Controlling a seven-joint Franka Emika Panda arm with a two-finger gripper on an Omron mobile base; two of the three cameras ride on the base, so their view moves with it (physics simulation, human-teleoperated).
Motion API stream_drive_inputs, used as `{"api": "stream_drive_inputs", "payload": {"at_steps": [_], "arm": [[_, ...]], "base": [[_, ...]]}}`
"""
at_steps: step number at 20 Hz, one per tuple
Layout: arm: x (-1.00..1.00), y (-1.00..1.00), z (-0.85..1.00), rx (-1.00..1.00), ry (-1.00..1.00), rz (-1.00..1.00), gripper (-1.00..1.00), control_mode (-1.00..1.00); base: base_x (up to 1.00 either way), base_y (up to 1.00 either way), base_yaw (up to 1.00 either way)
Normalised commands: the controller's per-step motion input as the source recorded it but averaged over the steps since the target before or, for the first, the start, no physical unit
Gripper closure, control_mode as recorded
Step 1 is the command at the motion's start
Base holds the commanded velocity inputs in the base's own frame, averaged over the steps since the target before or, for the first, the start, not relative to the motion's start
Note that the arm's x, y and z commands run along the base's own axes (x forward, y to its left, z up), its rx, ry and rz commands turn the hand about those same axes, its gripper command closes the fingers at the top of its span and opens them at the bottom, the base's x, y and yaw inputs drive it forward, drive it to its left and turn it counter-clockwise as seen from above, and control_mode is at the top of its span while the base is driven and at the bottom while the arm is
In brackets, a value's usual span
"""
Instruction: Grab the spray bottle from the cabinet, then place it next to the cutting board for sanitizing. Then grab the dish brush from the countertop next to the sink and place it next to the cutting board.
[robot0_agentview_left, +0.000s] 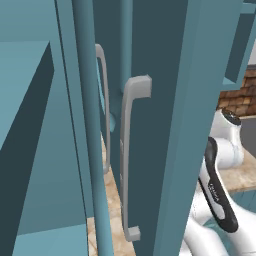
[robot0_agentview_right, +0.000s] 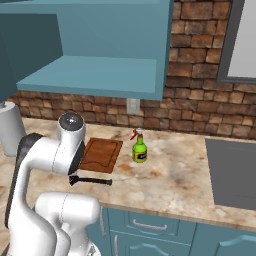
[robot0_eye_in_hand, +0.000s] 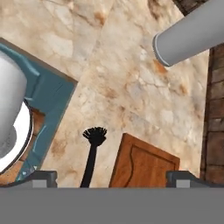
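The brown wooden cutting board (robot0_agentview_right: 102, 154) lies on the tan countertop (robot0_agentview_right: 170, 185). Just right of it the green spray bottle (robot0_agentview_right: 139, 146) with a red trigger stands upright. The black dish brush (robot0_agentview_right: 90, 180) lies flat on the counter along the board's front edge, apart from it. In the hand view my gripper (robot0_eye_in_hand: 112, 179) is open, high above the counter, with nothing between its fingers. Far below it lie the brush (robot0_eye_in_hand: 92, 151), bristle head up in that view, and a corner of the board (robot0_eye_in_hand: 146, 164).
An open blue wall cabinet (robot0_agentview_right: 100, 75) hangs over the board. Its door with grey handles (robot0_agentview_left: 127, 155) stands close in the left base view. A grey cylinder (robot0_agentview_right: 10, 131) stands at the counter's left; the grey sink (robot0_agentview_right: 231, 172) is at the right.
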Motion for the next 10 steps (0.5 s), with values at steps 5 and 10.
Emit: {"api": "stream_drive_inputs", "payload": {"at_steps": [5,10], "arm": [[-0.54,0.0,1.0,0.0,-0.44,0.0,-1.0,-1.0],[-0.42,-0.05,1.0,0.0,-0.3,0.0,-1.0,-1.0]], "base": [[0.0,0.0,0.0],[0.0,0.0,0.0]]}}
